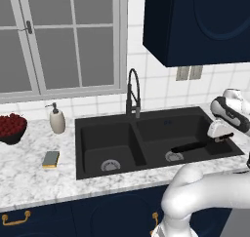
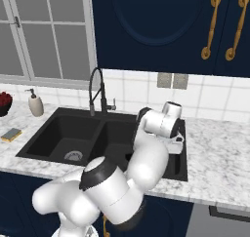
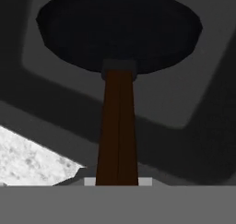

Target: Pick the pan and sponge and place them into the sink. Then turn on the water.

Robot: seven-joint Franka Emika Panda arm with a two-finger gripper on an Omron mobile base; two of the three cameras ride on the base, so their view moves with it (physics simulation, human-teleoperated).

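Item: bowl of red fruit (image 1: 10, 127), far left on the marble counter (image 1: 29, 177), beneath the window.

Item: beige soap dispenser (image 1: 57, 119), upright, just right of the bowl.

Item: sponge (image 1: 51, 158), grey-green over yellow, flat on the counter near the sink's left rim, well apart from the arm. Not yet handled.

Item: sink (image 1: 93, 128), black, double basin, a silver drain in each. Left basin held nothing but its drain.

Item: gooseneck faucet (image 1: 133, 92), black, behind the divider. No stream was seen.

Item: pan (image 3: 119, 29), black, inside the right basin over its drain, handle (image 1: 188, 147) pointing right toward the wrist. Whether the base rested on the basin floor could not be told.

Item: gripper (image 1: 220, 136), at the right basin's right edge, closed tight on the end of the pan handle.

Risks, as judged: letting go while the pan hangs would drop it hard onto the drain; a hold so far out on the handle lets the pan swing or tip; the wrist, close to the rim, could knock it when lifting away.
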